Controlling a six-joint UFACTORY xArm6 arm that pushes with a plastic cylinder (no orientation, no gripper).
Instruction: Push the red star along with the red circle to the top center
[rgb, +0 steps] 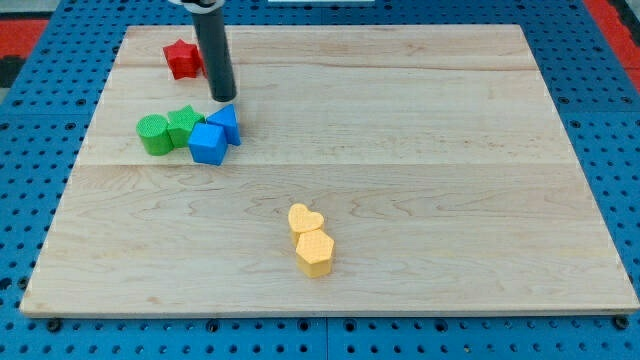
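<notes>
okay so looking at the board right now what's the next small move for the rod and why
Probably swing my tip round to the view's left of the red star, since it now sits just right of and below it, so pushing right would send the star toward the top center. The red circle shows only partly.

No text, label, brand, number or sign can be read anywhere in the camera view. The pale wooden board (400, 150) shows only plain grain from edge to edge, the blue perforated surface (40, 120) around its corners carries only rows of holes, and the small coloured blocks on the board bear no markings.
</notes>
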